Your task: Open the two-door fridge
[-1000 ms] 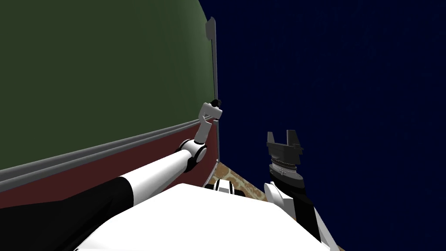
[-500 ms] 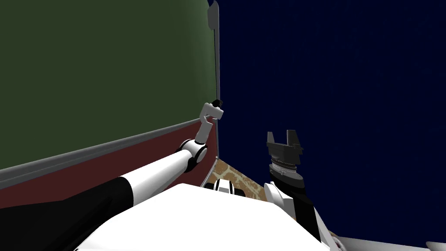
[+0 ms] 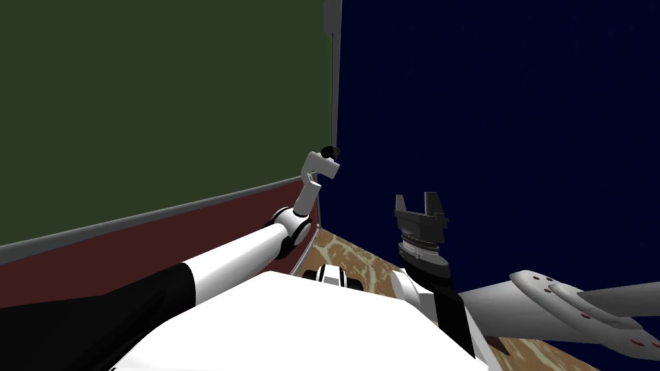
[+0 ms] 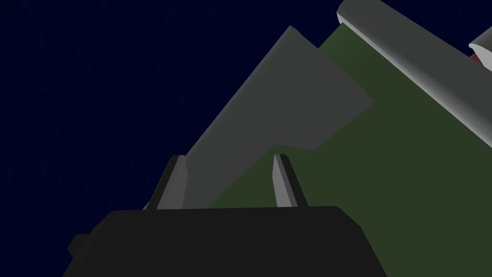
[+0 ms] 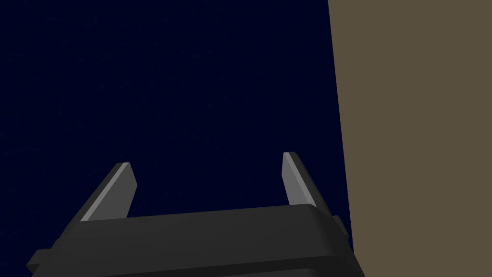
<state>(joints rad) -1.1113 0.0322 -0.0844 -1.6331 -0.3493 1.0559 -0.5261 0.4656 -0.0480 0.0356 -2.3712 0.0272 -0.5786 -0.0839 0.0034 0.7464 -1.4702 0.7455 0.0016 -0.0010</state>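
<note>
Brown mottled floor (image 3: 345, 254) meets the fridge's (image 3: 161, 116) dark red base.

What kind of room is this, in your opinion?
Probably a home kitchen: a fridge-like unit with a green door above a dark red door, a grey handle, and a brown stone-patterned floor.

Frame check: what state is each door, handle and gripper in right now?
green upper door: gripped by its handle; ajar or shut, cannot tell.
grey handle: between the left gripper's fingers.
left gripper: fingers narrowed, shut on the grey handle.
dark red lower panel: no gripper on it.
right gripper: open, empty.
</note>
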